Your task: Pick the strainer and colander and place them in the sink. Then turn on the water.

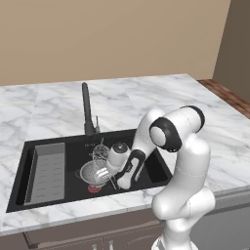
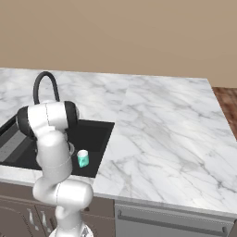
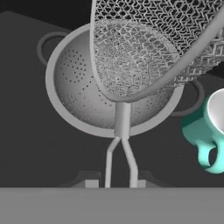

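Strainer (image 3: 144, 52), handle in the closed end effector (image 3: 116, 183), overlaps colander (image 3: 83, 100) beside teal mug (image 3: 210, 131).

You see the strainer (image 3: 144, 48) as fine silver wire mesh on thin metal wire, the colander (image 3: 83, 96) below as matt grey perforated metal. The sink (image 1: 73, 154) is matt black (counter (image 2: 166, 134) glossy veined marble); the mug (image 3: 210, 131) smooth teal.

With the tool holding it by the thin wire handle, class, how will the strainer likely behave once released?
The strainer is open mesh, so probably light. Its long wire handle sits between the tool tips, so the basket may swing or droop. Hanging over the rounded colander in the sink, it will probably settle tilted.
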